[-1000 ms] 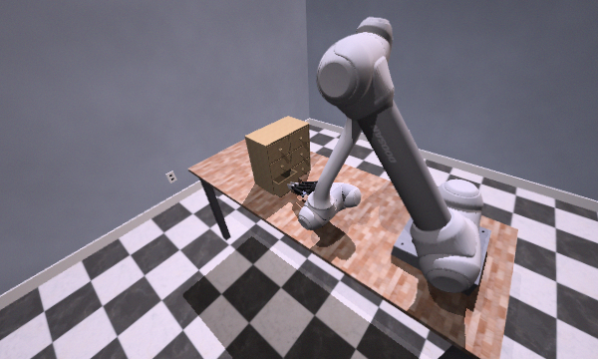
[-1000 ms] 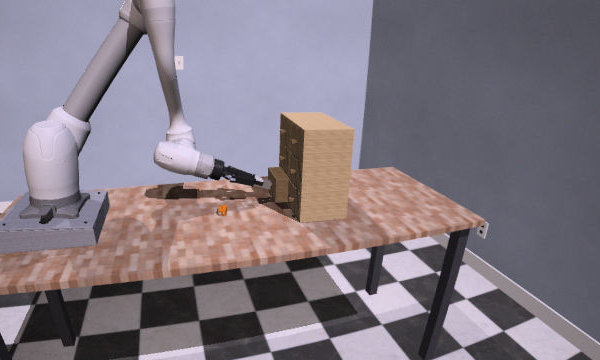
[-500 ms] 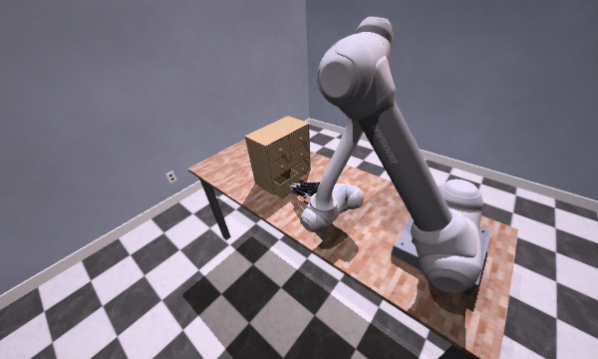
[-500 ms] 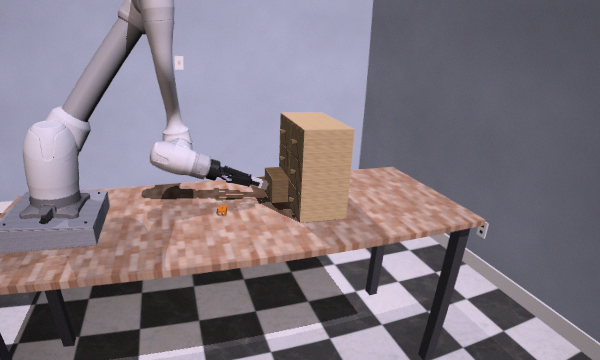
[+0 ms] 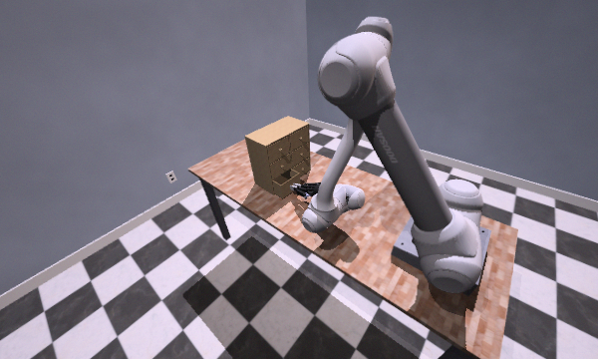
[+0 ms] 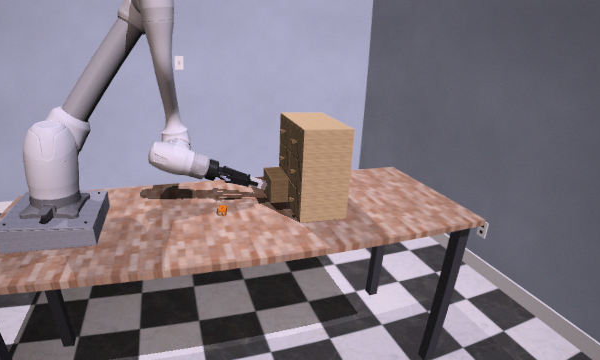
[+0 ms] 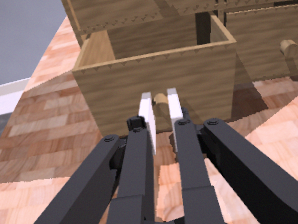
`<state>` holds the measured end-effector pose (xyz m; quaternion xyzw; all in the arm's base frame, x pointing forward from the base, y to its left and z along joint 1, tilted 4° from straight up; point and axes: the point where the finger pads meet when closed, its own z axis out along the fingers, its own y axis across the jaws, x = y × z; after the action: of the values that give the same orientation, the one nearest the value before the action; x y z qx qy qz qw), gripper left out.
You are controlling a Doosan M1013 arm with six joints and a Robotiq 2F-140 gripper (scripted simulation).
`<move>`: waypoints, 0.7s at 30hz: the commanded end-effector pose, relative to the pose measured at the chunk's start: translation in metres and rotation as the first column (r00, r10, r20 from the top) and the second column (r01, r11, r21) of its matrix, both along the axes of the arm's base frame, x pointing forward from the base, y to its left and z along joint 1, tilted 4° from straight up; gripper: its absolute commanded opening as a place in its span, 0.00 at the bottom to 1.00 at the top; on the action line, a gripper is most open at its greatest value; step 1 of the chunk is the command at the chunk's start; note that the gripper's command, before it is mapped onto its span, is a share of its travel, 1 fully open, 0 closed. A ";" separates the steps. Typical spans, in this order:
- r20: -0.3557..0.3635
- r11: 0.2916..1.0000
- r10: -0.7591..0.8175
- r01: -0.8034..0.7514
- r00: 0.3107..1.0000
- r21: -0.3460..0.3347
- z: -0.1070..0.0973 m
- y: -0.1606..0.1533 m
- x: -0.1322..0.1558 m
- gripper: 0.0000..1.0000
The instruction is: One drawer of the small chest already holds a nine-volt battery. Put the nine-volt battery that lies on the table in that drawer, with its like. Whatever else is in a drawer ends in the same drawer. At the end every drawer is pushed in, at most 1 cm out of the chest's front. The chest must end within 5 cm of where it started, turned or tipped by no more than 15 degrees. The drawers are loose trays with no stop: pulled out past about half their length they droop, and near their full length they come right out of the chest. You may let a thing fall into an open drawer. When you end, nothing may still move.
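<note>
The wooden chest (image 5: 261, 165) (image 6: 325, 175) (image 7: 125, 15) stands upright on the table. Its bottom drawer at the left, seen from the front (image 5: 285, 188) (image 6: 276, 186) (image 7: 200, 75), is pulled partly out and looks level. My gripper (image 5: 294, 188) (image 6: 262, 185) (image 7: 160, 103) is shut on that drawer's round knob (image 7: 160, 99), one white fingertip on each side. The visible part of the drawer's floor and walls shows no battery; the front panel hides the rest, and a dark patch lies at the back. A small orange thing (image 6: 222, 210) lies on the table, perhaps the nine-volt battery; details are too small to tell.
The other drawers look pushed in. The neighbouring bottom drawer's knob (image 7: 288, 47) is to the right in the wrist view. The table (image 5: 379, 184) (image 6: 190, 245) carries the robot's base (image 5: 404, 246) (image 6: 50, 235) at the end away from the chest.
</note>
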<state>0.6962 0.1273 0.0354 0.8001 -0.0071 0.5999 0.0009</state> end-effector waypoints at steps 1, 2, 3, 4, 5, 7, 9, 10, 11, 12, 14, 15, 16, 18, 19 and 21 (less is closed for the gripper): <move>0.000 1.000 0.000 0.000 1.000 0.000 0.000 0.000 0.000 0.08; 0.000 1.000 0.000 0.000 1.000 0.000 0.000 0.000 0.000 0.08; 0.000 1.000 0.000 0.000 1.000 0.000 0.000 0.000 0.000 0.08; 0.000 1.000 0.000 0.000 1.000 0.000 0.000 0.000 0.000 0.08; 0.000 1.000 0.000 0.000 1.000 0.000 0.000 0.000 0.000 0.08; 0.000 1.000 0.000 0.000 1.000 0.000 0.000 0.000 0.000 0.08; 0.000 1.000 0.000 0.000 1.000 0.000 0.000 0.000 0.000 0.08; 0.000 1.000 0.000 0.000 1.000 0.000 0.000 0.000 0.000 0.08; 0.000 1.000 0.000 0.000 1.000 0.000 0.000 0.000 0.000 0.08; 0.000 1.000 0.000 0.000 1.000 0.000 0.000 0.000 0.000 0.08; 0.000 1.000 0.000 0.000 1.000 0.000 0.000 0.000 0.000 0.08; 0.000 1.000 0.000 0.000 1.000 0.000 0.000 0.000 0.000 0.10; 0.000 1.000 0.000 0.000 1.000 0.000 0.000 0.000 0.000 0.10; 0.000 1.000 0.000 0.000 1.000 0.000 0.000 0.000 0.000 0.13; 0.000 1.000 0.000 0.000 1.000 0.000 0.000 0.000 0.000 0.15; 0.000 1.000 0.000 0.000 1.000 0.000 0.000 0.000 0.000 0.18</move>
<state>0.6959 0.1273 0.0354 0.8001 -0.0071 0.5999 0.0009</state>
